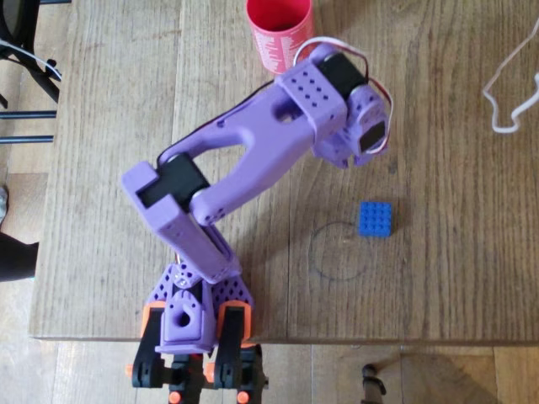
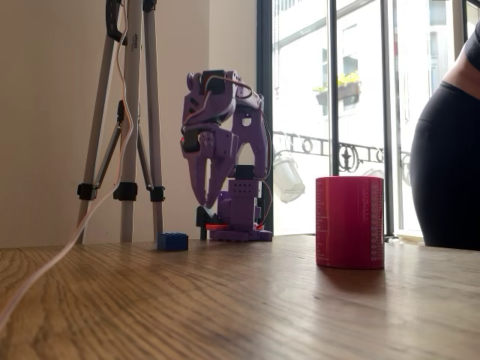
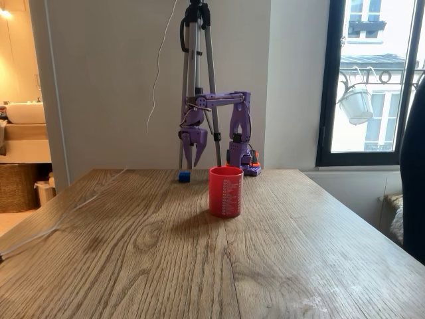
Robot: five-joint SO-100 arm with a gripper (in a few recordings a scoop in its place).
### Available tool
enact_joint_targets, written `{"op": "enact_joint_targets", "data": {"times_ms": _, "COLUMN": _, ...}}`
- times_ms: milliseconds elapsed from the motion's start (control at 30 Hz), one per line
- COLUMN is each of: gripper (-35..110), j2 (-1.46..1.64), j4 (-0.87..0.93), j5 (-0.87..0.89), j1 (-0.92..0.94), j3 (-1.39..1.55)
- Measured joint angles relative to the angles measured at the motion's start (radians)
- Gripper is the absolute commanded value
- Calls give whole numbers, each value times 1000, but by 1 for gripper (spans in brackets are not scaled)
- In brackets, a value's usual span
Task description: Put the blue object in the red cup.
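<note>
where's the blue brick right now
The blue brick lies flat on the wooden table, right of the purple arm in the overhead view, beside a faint drawn circle and apart from the red cup.

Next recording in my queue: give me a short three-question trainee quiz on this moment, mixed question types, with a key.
1. True or false: the blue object already lies inside the red cup.
2. Multiple choice: in a fixed view, the gripper is
A. gripping the cup's rim
B. hanging above the table, holding nothing
C. pressed flat on the brick
3. Fill the gap: in the overhead view, the brick lies just outside a thin ____ drawn on the table.

Key:
1. False; it lies on the table, apart from the cup.
2. B
3. circle
</note>
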Motion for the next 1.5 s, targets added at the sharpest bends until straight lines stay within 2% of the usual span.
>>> {"op": "enact_joint_targets", "data": {"times_ms": 133, "gripper": 1, "j2": 58, "j4": -60, "j5": -83, "j1": 43, "j3": 144}}
{"op": "enact_joint_targets", "data": {"times_ms": 567, "gripper": 1, "j2": 52, "j4": -170, "j5": -253, "j1": 209, "j3": 149}}
{"op": "enact_joint_targets", "data": {"times_ms": 833, "gripper": 1, "j2": 15, "j4": -167, "j5": -268, "j1": 232, "j3": 133}}
{"op": "enact_joint_targets", "data": {"times_ms": 867, "gripper": 15, "j2": 15, "j4": -166, "j5": -268, "j1": 230, "j3": 132}}
{"op": "enact_joint_targets", "data": {"times_ms": 900, "gripper": 42, "j2": 15, "j4": -166, "j5": -268, "j1": 227, "j3": 130}}
{"op": "enact_joint_targets", "data": {"times_ms": 933, "gripper": 55, "j2": 15, "j4": -166, "j5": -270, "j1": 222, "j3": 130}}
{"op": "enact_joint_targets", "data": {"times_ms": 1233, "gripper": 56, "j2": 15, "j4": -58, "j5": -314, "j1": 175, "j3": 130}}
{"op": "enact_joint_targets", "data": {"times_ms": 1500, "gripper": 56, "j2": -72, "j4": -52, "j5": -253, "j1": 190, "j3": 129}}
